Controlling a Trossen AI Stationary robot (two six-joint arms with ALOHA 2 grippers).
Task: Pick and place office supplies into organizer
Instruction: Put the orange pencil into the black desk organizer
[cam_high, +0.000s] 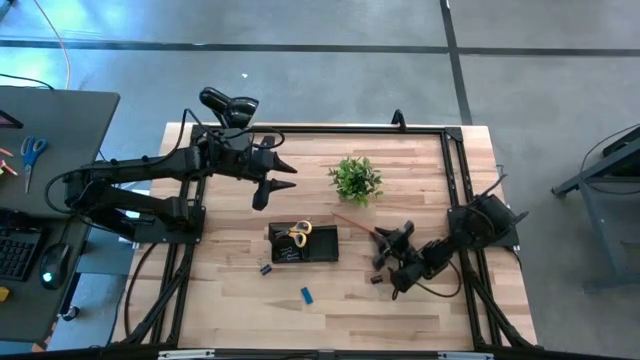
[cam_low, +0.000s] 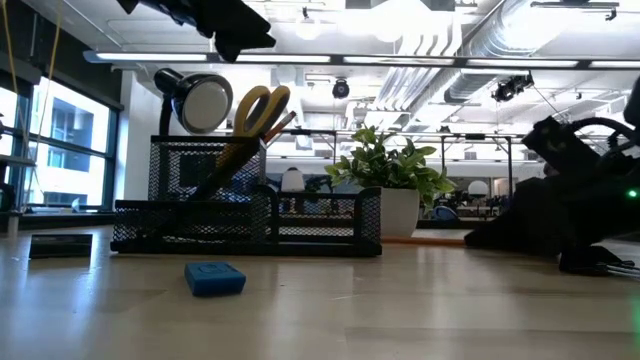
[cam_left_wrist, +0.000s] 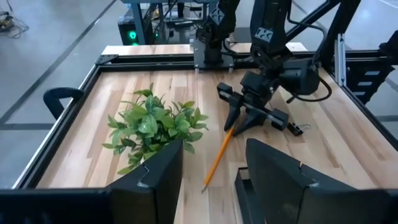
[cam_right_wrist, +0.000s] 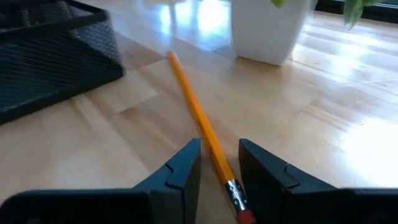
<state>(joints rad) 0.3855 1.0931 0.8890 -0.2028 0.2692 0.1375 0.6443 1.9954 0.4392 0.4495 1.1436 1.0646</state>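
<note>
On the wooden surface (cam_high: 420, 310), my right hand (cam_right_wrist: 219, 163) is lying low with its fingers narrowly parted around the eraser end of the orange pencil (cam_right_wrist: 198, 118), which is pointing ahead toward the mesh organizer (cam_high: 303, 243). My left hand (cam_high: 280, 178) is hovering open beyond the organizer.

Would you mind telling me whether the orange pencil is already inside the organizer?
No, the orange pencil lies on the table between the right gripper's open fingers, outside the organizer.

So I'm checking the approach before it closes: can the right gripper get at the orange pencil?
Probably yes: the right gripper is open, its fingers either side of the orange pencil, with nothing between.
</note>
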